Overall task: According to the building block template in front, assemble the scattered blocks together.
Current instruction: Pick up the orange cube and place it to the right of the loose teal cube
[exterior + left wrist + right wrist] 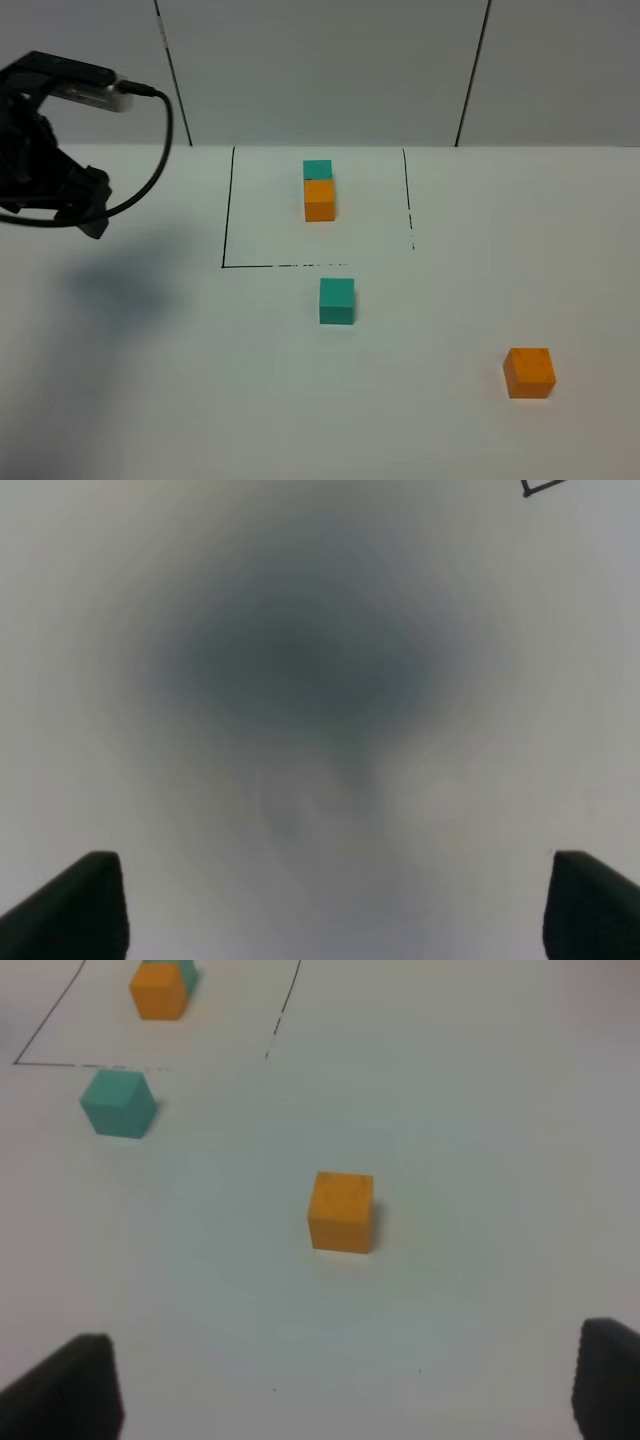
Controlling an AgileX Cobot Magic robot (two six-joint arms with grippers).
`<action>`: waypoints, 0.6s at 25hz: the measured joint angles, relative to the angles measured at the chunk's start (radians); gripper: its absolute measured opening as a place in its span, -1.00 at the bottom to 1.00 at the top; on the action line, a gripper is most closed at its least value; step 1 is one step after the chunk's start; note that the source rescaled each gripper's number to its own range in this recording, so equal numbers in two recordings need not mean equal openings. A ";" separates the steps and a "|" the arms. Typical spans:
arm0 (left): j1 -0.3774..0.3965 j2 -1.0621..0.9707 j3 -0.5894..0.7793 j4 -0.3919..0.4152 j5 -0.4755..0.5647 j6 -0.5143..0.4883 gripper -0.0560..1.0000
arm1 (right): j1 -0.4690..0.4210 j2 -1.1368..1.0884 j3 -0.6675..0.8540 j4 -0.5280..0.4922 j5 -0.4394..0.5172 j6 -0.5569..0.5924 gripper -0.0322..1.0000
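The template, a teal cube joined to an orange cube, sits inside a black-lined frame at the back middle. A loose teal cube lies just in front of the frame. A loose orange cube lies at the front right. In the right wrist view, my right gripper is open and empty, short of the orange cube, with the teal cube farther off. My left gripper is open and empty above bare table. Its arm is at the far left.
The white table ends at a grey panelled wall behind. The left arm's cable loops beside it and its shadow falls on the table. A corner of the black line shows in the left wrist view.
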 joint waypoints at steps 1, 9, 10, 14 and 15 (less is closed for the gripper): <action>0.010 -0.057 0.058 0.000 -0.034 -0.007 0.53 | 0.000 0.000 0.000 0.000 0.000 0.000 0.61; 0.046 -0.555 0.403 0.080 -0.136 -0.143 0.52 | 0.000 0.000 0.000 0.000 0.000 0.000 0.61; 0.046 -0.615 0.435 0.100 -0.137 -0.182 0.52 | 0.000 0.000 0.000 0.000 0.000 0.000 0.61; 0.046 -0.887 0.535 0.195 -0.097 -0.294 0.52 | 0.000 0.000 0.000 0.000 0.000 0.000 0.61; 0.046 -0.953 0.559 0.210 -0.083 -0.310 0.52 | 0.000 0.000 0.000 0.000 0.000 0.000 0.61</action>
